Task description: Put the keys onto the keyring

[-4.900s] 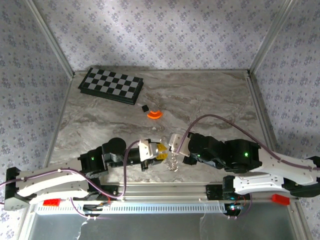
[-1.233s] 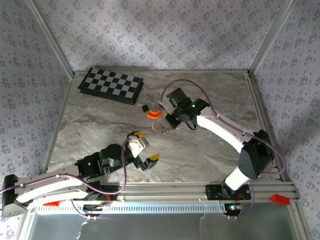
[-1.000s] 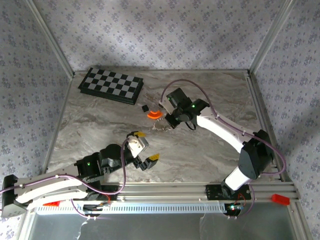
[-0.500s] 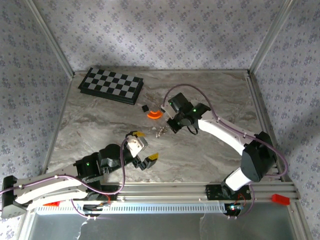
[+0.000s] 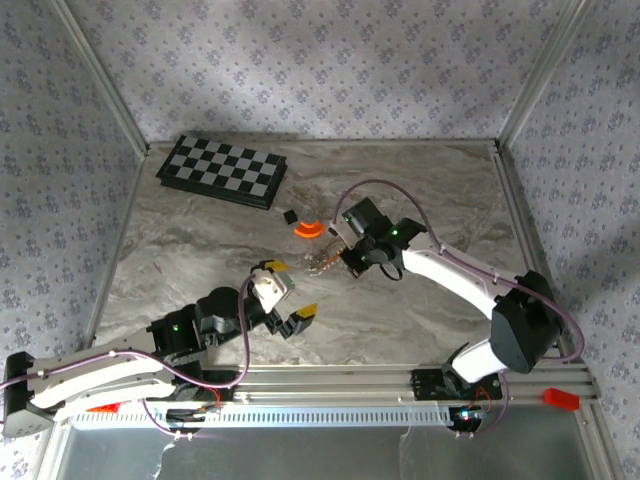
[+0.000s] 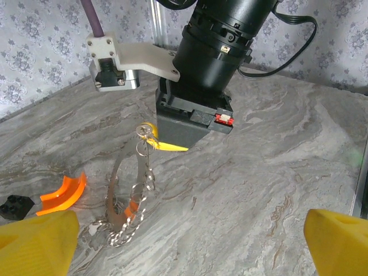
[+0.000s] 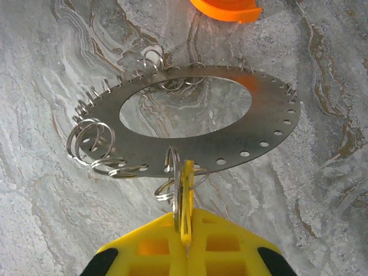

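Found the keyring (image 7: 270, 123), a flat silvery plate with a wide centre hole, a row of punched holes and many small split rings along its edge, hanging tilted over the marble-patterned table (image 5: 420, 190). Located it just to the near side of the orange disc (image 5: 309, 229), near the small black cube (image 5: 289, 215) and well apart from the checkered board (image 5: 222, 170). Noted, from the left wrist view, the lowest small rings down at the table surface; cannot tell whether touching or just clear. Spotted an orange patch on the plate, taken for the orange disc's reflection in the metal. Judged the task unfinished on that reading: no key seen on the ring, with the threading to be confirmed and the setting-down and release of the ring left to do. Recorded the right gripper (image 7: 185, 221) clenched on one small split ring at the plate's near rim, pinched edge-on between the yellow fingertips (image 7: 149, 247), leaving the keyring hung directly below and ahead of those jaws. Recorded the left gripper (image 5: 292, 290) released, yellow fingers (image 6: 34, 241) spread wide with nothing between them, well above the table on the near side, apart from the keyring and facing it.
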Motion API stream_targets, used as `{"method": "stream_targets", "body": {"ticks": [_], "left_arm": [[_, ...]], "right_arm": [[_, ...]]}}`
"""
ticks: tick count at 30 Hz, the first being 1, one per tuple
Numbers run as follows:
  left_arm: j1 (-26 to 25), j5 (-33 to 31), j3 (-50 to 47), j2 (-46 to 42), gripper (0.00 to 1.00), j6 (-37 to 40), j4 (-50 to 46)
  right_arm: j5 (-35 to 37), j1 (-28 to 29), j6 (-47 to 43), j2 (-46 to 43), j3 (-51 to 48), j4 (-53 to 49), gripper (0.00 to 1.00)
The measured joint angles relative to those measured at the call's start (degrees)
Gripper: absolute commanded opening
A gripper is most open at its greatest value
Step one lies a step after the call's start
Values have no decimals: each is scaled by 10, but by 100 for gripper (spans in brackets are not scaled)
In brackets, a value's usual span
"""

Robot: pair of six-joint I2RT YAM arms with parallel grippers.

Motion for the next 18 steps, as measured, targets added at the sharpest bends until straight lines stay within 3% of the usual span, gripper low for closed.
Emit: {"method": "stream_targets", "body": {"ticks": [18], "left_arm": [[15,-2,-21,-72,99,1,0]], "right_arm": [[-49,24,160,-107,-225,136,0]]}}
